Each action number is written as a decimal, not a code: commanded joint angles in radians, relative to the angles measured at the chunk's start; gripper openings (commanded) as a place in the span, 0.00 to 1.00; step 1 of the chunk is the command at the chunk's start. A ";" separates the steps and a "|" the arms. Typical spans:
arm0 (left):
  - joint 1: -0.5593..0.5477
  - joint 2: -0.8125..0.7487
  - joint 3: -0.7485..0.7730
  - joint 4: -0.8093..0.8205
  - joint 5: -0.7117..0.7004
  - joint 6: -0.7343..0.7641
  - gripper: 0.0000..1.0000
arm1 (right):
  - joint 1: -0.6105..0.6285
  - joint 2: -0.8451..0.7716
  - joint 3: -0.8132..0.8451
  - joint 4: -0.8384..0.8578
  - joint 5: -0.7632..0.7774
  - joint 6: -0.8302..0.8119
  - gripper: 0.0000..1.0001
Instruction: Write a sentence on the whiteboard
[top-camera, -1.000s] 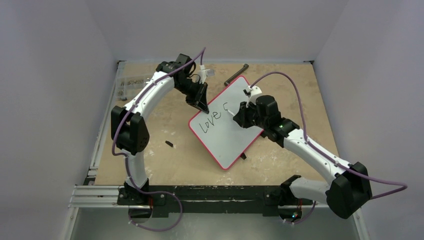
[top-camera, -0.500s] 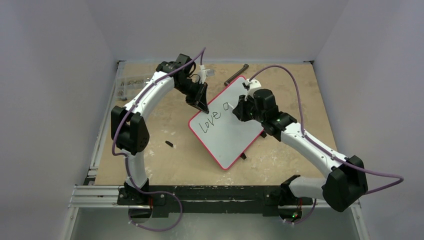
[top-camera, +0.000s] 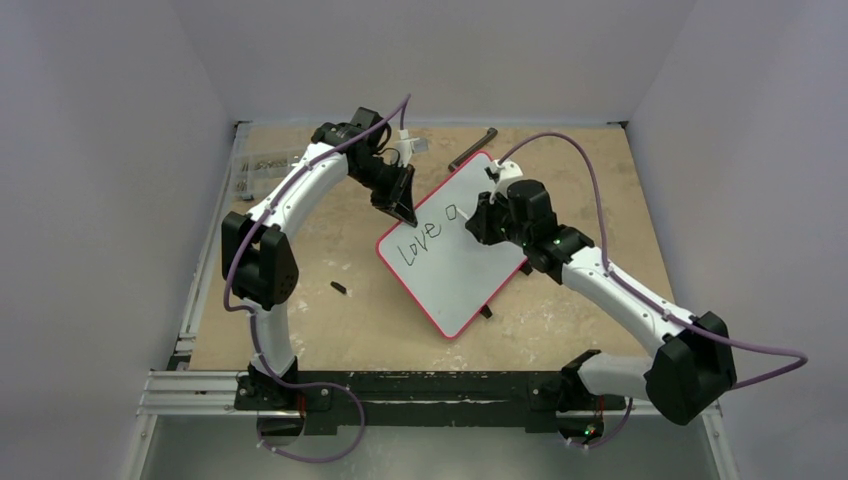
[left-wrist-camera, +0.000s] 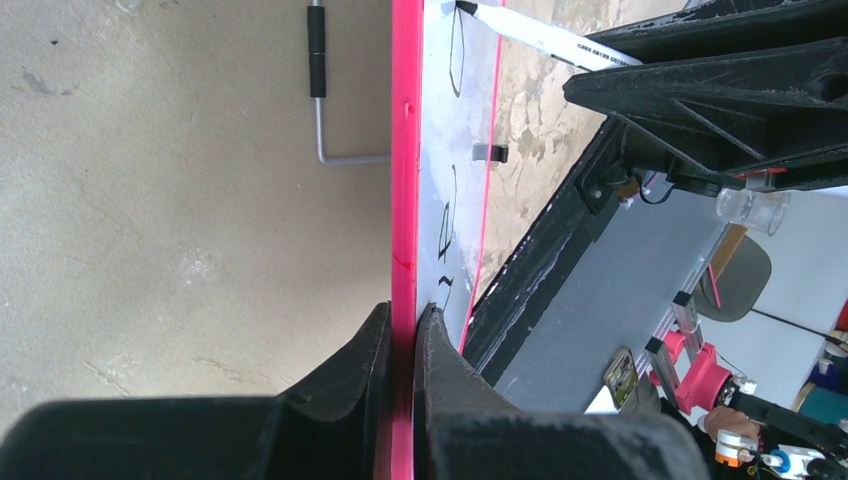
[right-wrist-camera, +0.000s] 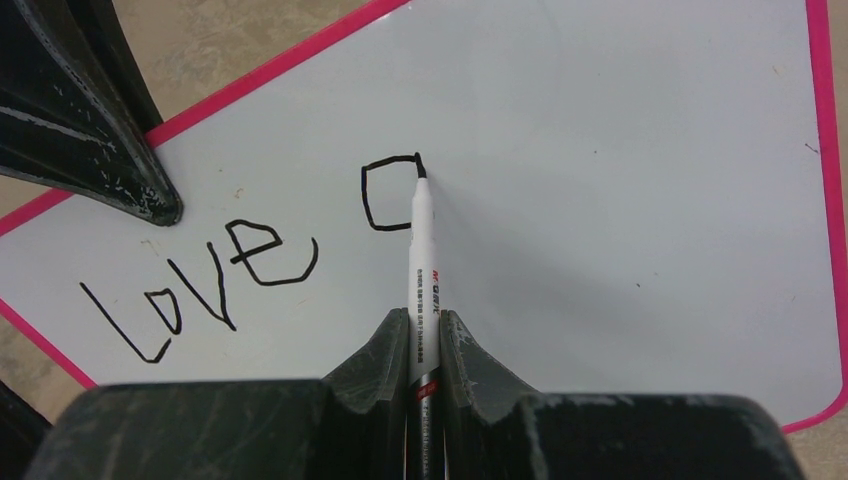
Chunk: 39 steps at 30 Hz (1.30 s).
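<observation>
The whiteboard, white with a red-pink rim, lies tilted on the table. My left gripper is shut on its upper-left rim; in the left wrist view the fingers pinch the pink rim. The sentence reads "Love" followed by a boxy closed loop. My right gripper is shut on a white marker, whose black tip touches the loop's upper right corner. In the top view the right gripper hovers over the board's upper middle.
Part of the board's metal stand with a black grip lies beyond the board's far corner. A small black piece sits on the table left of the board. A clear bag of small parts lies at the far left. A black clip juts out under the board's near edge.
The right gripper moved the marker up the board and closed an open "c" stroke into a full loop. The left gripper and the board stayed still.
</observation>
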 joint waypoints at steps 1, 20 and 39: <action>0.008 -0.042 0.000 0.005 -0.140 0.051 0.00 | -0.001 -0.050 -0.036 -0.013 0.002 0.008 0.00; 0.007 -0.044 0.000 0.005 -0.139 0.051 0.00 | -0.002 -0.095 0.045 -0.055 0.041 0.000 0.00; 0.007 -0.047 -0.001 0.006 -0.139 0.050 0.00 | -0.018 0.077 0.181 -0.003 0.022 0.001 0.00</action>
